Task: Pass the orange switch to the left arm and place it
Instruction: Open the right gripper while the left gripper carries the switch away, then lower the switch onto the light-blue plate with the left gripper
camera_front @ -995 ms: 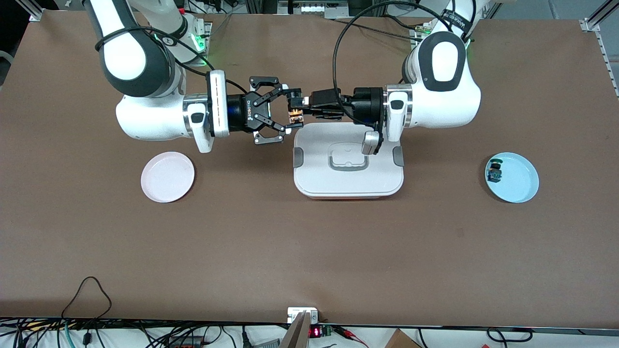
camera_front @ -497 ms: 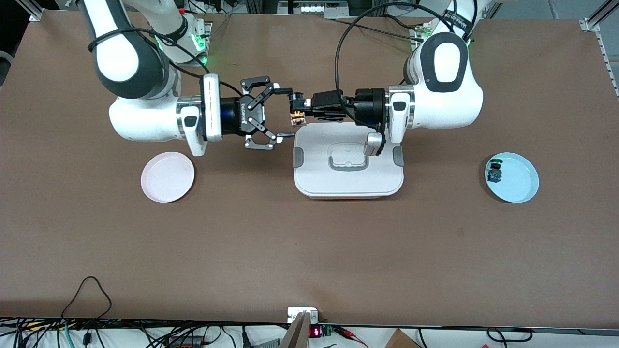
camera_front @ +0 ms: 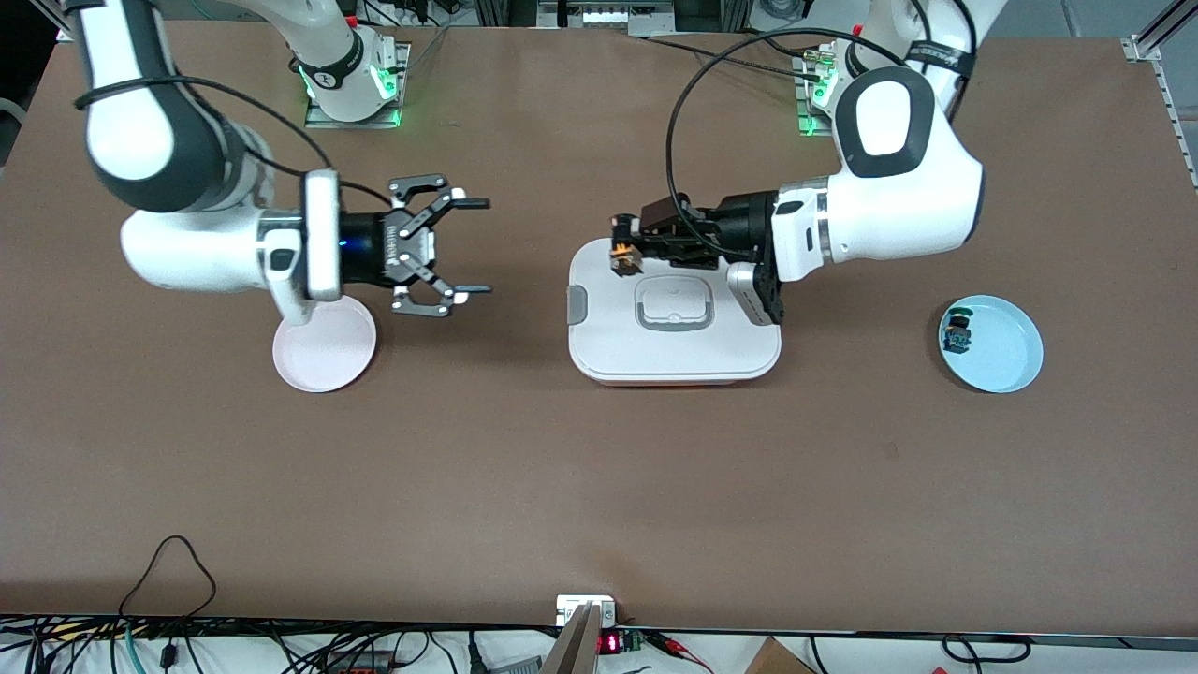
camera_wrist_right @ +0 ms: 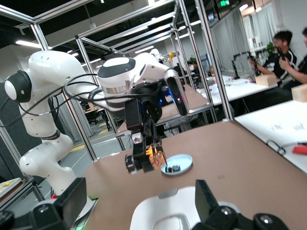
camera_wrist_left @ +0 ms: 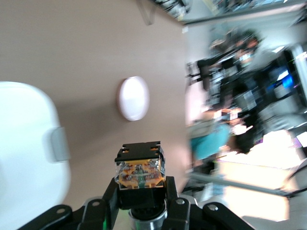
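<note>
Left pincer (camera_front: 621, 256) clamping orange switch (camera_front: 620, 258), black body, orange-and-clear block

A robotics lab. Silver aluminium frame posts (camera_wrist_right: 86, 91) rise around the brown table (camera_front: 599, 487). White desks with seated people (camera_wrist_right: 283, 45) stand past the left gripper (camera_wrist_right: 144, 160).

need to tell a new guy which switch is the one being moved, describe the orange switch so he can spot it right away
Start at the big white box in the middle of the table. Above the box's edge toward the right arm's end, the left gripper is shut on the orange switch, a tiny black stub with orange parts. The only similar part, a green-and-blue switch, lies on the blue plate.
</note>
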Tool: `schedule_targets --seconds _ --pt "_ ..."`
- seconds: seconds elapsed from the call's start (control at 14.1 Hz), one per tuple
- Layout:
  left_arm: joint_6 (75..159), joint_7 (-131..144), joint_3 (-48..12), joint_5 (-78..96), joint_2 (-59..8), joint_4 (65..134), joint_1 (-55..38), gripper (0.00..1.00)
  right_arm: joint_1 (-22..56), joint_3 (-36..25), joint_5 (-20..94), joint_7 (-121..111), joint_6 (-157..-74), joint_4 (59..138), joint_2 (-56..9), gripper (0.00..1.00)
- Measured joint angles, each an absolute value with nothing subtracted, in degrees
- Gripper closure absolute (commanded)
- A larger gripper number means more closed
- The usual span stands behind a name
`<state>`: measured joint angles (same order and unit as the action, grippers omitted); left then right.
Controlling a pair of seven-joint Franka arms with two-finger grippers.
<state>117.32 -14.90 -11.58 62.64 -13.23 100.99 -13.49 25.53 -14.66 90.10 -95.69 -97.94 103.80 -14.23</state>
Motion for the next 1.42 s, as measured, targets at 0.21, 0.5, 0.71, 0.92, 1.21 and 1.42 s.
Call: schedule_targets --seconds 0.21,0.5,0.71,0.92,1.21,1.42 --pt "113.8 -18.2 -11.5 44.6 -13.2 100.9 -10.7 0.84 24.4 -17.2 83.5 -80.3 -95.3 103.8 -13.1 0.00" --pt "110.9 -28.1 -11.4 22.8 -13.3 100.9 -7.5 0.83 24.5 -17.2 69.7 -57.4 -95.4 103.7 -11.7 0.00" --pt "108.4 -38.1 -11.3 7.2 -13.4 100.9 -4.5 0.83 24.3 -17.3 54.8 -40.4 -95.5 103.1 -11.3 0.00" --pt "107.4 -51.2 -11.1 -4.0 -14.0 101.0 -0.2 0.81 24.2 -17.3 41.2 -18.6 -95.6 102.3 -10.1 0.00" --pt "108.4 -72.9 -10.9 -12.0 -17.3 101.5 8.8 0.80 24.2 -17.3 16.5 -4.3 -95.6 101.1 -9.2 0.00" --pt "115.6 -85.2 -10.7 -15.2 -19.7 104.5 14.7 0.80 23.0 -17.4 -1.9 -7.0 -95.6 98.3 -7.6 0.00"
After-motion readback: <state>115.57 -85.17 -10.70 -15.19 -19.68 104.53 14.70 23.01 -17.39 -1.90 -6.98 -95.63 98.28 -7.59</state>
